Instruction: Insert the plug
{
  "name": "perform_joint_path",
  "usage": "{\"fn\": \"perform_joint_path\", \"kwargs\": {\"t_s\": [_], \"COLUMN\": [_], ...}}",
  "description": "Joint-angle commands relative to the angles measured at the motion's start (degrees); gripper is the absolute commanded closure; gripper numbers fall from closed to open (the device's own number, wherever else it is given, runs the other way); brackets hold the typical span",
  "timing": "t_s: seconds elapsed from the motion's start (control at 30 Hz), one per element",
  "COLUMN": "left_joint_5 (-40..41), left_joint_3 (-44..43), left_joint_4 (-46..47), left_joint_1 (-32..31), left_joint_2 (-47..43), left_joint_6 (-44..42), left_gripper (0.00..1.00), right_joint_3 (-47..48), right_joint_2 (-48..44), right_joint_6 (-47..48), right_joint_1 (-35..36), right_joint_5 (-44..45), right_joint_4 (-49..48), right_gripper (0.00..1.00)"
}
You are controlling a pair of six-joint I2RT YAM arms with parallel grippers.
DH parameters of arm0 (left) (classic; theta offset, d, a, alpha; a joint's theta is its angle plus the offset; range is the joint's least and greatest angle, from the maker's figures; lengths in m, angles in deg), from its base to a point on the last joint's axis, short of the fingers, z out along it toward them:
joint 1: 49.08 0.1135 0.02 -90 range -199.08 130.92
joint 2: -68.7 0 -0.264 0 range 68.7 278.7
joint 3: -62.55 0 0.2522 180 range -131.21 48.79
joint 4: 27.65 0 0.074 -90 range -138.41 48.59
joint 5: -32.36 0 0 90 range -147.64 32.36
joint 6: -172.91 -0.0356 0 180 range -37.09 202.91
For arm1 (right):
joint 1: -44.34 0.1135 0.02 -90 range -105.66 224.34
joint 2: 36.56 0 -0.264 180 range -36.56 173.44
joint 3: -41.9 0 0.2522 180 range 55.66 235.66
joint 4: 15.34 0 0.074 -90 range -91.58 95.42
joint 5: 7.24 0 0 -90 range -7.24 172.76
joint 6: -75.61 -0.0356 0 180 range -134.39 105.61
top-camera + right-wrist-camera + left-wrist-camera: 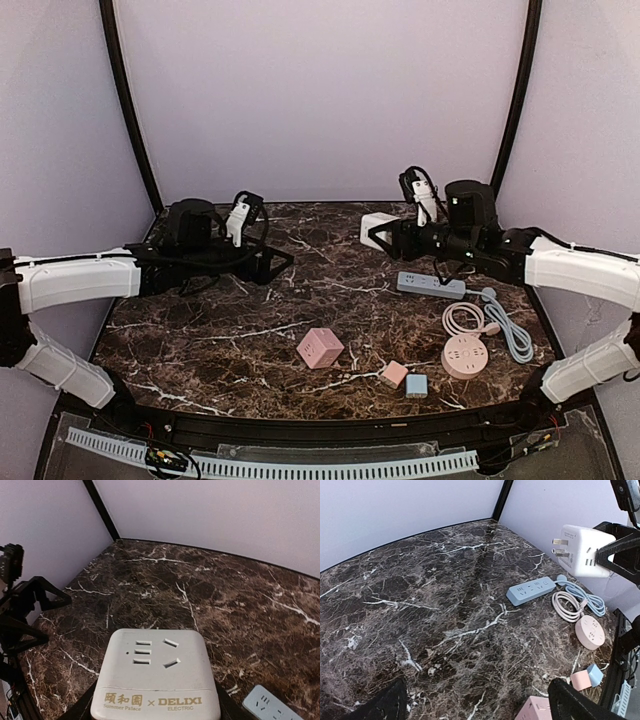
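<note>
Right pincer: My right pincer (pixel 386 238) is closed on the white plug cube (pixel 156 675) and holds it up in the air.
Left pincer: My left pincer (pixel 272 266) is wide open and holds nothing. It hangs over the table (pixel 220 340), well apart from the right one.
Where the plug is: It sits between the right pincer's fingers. Its metal pins (pixel 559 547) stick out sideways, toward the left pincer.
Where the holes are: The blue power strip (pixel 431 285) lies flat on the table, down below the right pincer and a little closer to me.
Other things: The pink round socket (pixel 465 355) and the pink cube (pixel 320 348) lie closer to me than the strip.
Step, I think: I carry the plug to the strip.
Worry one: The pins do not point down. If I go down like this, the flat side bumps the strip.
Worry two: Nothing holds the strip. It looks light, so a crooked push could slide it away.
Worry three: The cube looks smooth. A hard push could twist it in the fingers.
Worry four: The right wrist view shows no pins, so lining up is hard.
</note>
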Motion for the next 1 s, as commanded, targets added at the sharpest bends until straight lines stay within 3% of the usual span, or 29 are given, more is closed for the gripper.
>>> {"fn": "perform_joint_path", "kwargs": {"t_s": [0.0, 0.23, 0.5, 0.97], "left_joint_5": [4.36, 5.72, 6.57, 8.42], "left_joint_3": [2.01, 2.45, 2.15, 5.12], "left_joint_4": [1.83, 2.85, 3.97, 10.26], "left_joint_1": [0.07, 0.11, 0.07, 0.08], "left_joint_2": [-0.8, 0.97, 3.31, 5.76], "left_joint_6": [-1.89, -2.77, -4.24, -7.01], "left_gripper": [0.01, 0.01, 0.02, 0.04], "right_joint_3": [3.86, 10.94, 24.07, 37.6], "right_joint_2": [0.78, 1.79, 9.95, 24.7], "right_joint_6": [-12.78, -20.71, -19.97, -14.79], "right_joint_1": [1.02, 0.98, 0.0, -3.3], "right_joint_5": [13.23, 9.38, 5.4, -1.28], "right_joint_4": [16.23, 27.14, 43.83, 65.76], "right_gripper": [1.0, 1.0, 1.0, 1.0]}}
